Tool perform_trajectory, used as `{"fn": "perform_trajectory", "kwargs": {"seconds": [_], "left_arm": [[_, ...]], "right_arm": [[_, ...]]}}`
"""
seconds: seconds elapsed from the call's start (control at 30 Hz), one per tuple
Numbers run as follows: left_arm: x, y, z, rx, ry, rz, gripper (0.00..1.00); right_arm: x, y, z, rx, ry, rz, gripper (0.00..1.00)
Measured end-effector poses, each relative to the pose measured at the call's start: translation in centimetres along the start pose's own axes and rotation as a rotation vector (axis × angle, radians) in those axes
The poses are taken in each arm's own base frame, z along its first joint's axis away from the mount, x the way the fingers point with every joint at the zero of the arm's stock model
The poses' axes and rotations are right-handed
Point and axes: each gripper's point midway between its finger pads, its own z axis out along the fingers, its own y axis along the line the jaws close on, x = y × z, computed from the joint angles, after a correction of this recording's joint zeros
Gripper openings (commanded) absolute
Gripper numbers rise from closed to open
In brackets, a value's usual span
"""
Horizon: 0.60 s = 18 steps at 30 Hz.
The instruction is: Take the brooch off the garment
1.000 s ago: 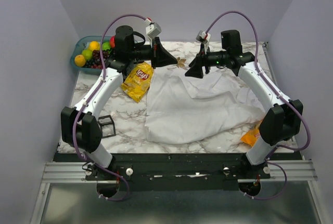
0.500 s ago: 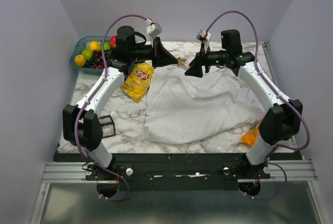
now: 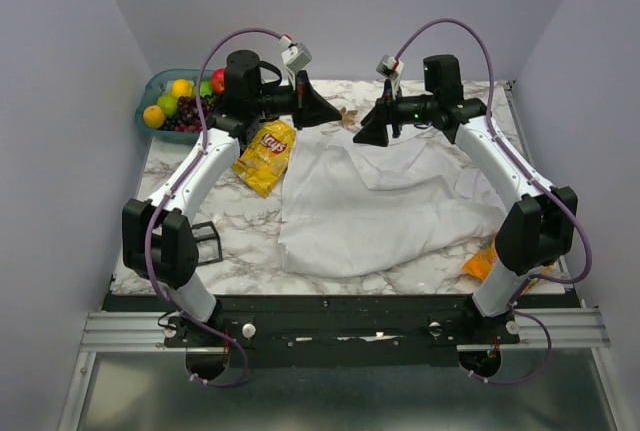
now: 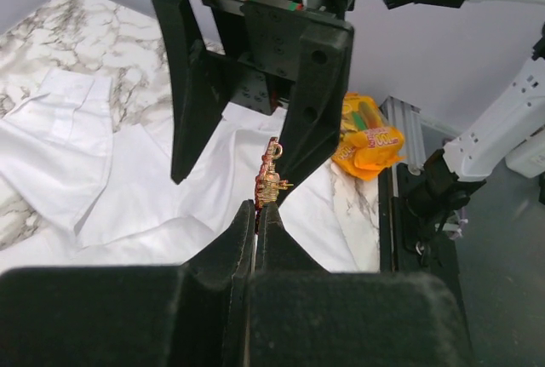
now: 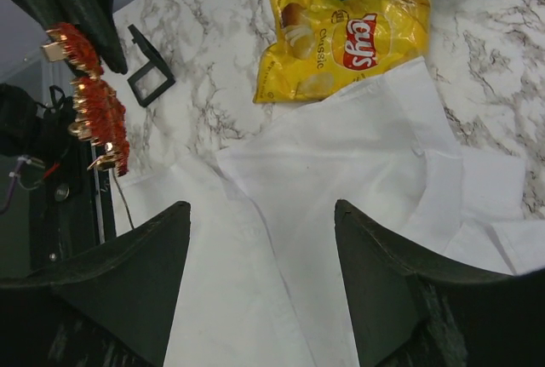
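My left gripper (image 4: 255, 209) is shut on the brooch (image 4: 271, 178), a tiny red-and-gold trinket that sticks up from its fingertips. In the top view the left gripper (image 3: 336, 115) holds the brooch (image 3: 348, 118) in the air at the far edge of the garment (image 3: 380, 201), a large white shirt spread on the marble table. My right gripper (image 3: 368, 133) is open and empty, facing the left one just above the shirt's collar. In the right wrist view its tips (image 5: 260, 214) hang over the shirt (image 5: 341, 180), with the brooch (image 5: 92, 111) at the upper left.
A yellow Lay's chip bag (image 3: 265, 154) lies left of the shirt. A teal bowl of fruit (image 3: 150, 86) stands at the back left. A small black frame (image 3: 205, 241) sits front left. An orange snack packet (image 3: 483, 263) lies by the right arm's base.
Both grippers have barely moved. The brooch stays pinched in the left gripper, and the right gripper stays open.
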Motion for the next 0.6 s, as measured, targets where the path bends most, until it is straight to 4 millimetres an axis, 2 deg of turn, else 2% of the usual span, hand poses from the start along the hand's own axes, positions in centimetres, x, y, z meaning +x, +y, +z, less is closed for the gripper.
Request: {"fn": "perform_trajectory", "kwargs": {"seconds": [0.13, 0.37, 0.6], "left_arm": [[0.5, 0.8, 0.2, -0.029, 0.007, -0.008, 0.00], [2.3, 1.0, 1.2, -0.026, 0.047, -0.032, 0.00], [2.2, 0.8, 1.5, -0.016, 0.051, -0.008, 0.00]], "right_arm": [[-0.1, 0.4, -0.1, -0.016, -0.006, 0.000, 0.76], [-1.2, 1.5, -0.7, -0.027, -0.027, -0.026, 0.76], [-1.6, 1.7, -0.9, -0.026, -0.037, -0.028, 0.76]]}}
